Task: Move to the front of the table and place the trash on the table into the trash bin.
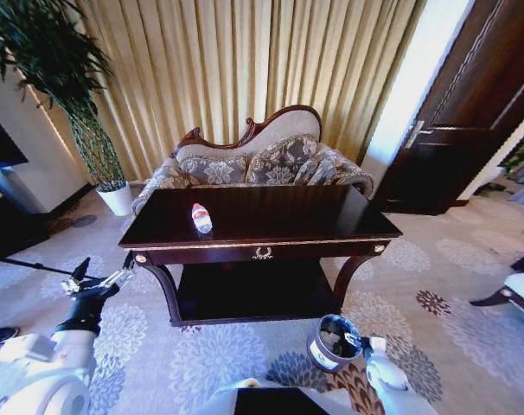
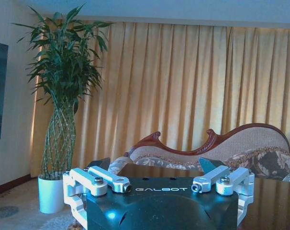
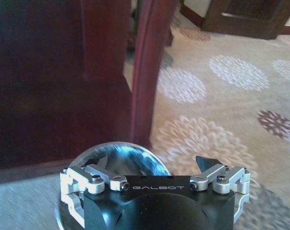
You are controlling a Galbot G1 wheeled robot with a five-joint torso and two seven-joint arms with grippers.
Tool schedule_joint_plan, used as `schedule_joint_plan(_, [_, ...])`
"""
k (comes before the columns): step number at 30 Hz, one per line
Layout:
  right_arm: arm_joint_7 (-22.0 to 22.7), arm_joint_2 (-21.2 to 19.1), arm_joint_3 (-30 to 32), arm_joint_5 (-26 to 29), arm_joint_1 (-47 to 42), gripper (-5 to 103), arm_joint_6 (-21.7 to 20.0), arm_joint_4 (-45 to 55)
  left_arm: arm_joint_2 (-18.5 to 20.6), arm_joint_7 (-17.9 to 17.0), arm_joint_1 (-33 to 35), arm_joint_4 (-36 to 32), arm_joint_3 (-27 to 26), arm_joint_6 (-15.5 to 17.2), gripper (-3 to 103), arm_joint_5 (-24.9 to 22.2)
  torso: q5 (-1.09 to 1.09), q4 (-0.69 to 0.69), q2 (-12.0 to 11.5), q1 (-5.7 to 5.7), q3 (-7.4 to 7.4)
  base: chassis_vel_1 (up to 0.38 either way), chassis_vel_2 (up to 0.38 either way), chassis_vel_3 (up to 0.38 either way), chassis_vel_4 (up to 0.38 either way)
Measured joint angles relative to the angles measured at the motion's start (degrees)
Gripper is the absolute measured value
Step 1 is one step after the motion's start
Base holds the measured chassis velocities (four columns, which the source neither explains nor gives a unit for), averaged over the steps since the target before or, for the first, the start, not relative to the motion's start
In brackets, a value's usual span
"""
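Observation:
The dark glossy table (image 1: 331, 226) stands straight ahead with a gold emblem on its front drawer. On its top, left of centre, lies a small clear plastic bottle (image 1: 201, 218) with a red-and-white label. The round trash bin (image 1: 331, 344) sits on the carpet at the lower right, before the table's right front leg; pale bits show inside it. My right gripper (image 1: 362, 343) hovers at the bin's rim, and in the right wrist view it (image 3: 154, 164) is open above the bin (image 3: 130, 158). My left gripper (image 1: 102, 275) is open, raised above table height by the table's left front corner; in the left wrist view it (image 2: 154, 166) holds nothing.
A floral sofa (image 1: 262, 164) stands behind the table, before gold curtains. A tall plant in a white pot (image 1: 117, 199) is at the back left, a dark wooden door (image 1: 469, 112) at the right. A chair's edge (image 1: 517, 290) shows far right. Patterned carpet (image 1: 435, 259) surrounds the table.

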Motion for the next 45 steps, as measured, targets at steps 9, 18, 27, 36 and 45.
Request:
schedule_joint_plan(9, [-6.34, -0.98, 5.73, 9.12, -8.36, 100, 5.85, 20.60, -0.23, 0.00, -0.31, 0.12, 0.37, -0.01, 100, -0.05, -0.03, 0.00, 0.00, 0.00, -0.01, 0.000, 0.000, 0.000, 0.000])
schedule_joint_plan(18, [-7.06, 0.44, 10.21, 8.66, -15.30, 100, 8.32, 40.01, 0.08, 0.03, -0.05, 0.27, 0.33, -0.01, 100, -0.15, -0.02, 0.01, 0.00, 0.00, 0.00, 0.000, 0.000, 0.000, 0.000])
schedule_joint_plan(27, [-5.47, 1.56, 11.41, 6.92, -16.67, 100, -0.79, 59.45, 0.19, 0.22, 0.76, 0.05, 0.49, -0.19, 100, -0.13, -0.02, 0.01, 0.01, 0.00, 0.00, 0.000, 0.000, 0.000, 0.000])
schedule_joint_plan(36, [-1.24, 1.18, 8.94, 5.67, -13.82, 100, -10.01, 68.65, 0.65, 0.33, 0.60, -0.11, 0.39, -0.15, 100, -0.23, -0.02, 0.01, 0.00, 0.00, -0.01, 0.000, 0.000, 0.000, 0.000])
schedule_joint_plan(45, [-1.01, 0.95, 8.10, 5.42, -13.95, 100, -10.48, 69.13, 0.60, 0.35, 0.56, -0.14, 0.57, -0.10, 100, -0.22, -0.01, 0.00, 0.01, -0.02, -0.01, -0.021, 0.022, 0.027, -0.023])
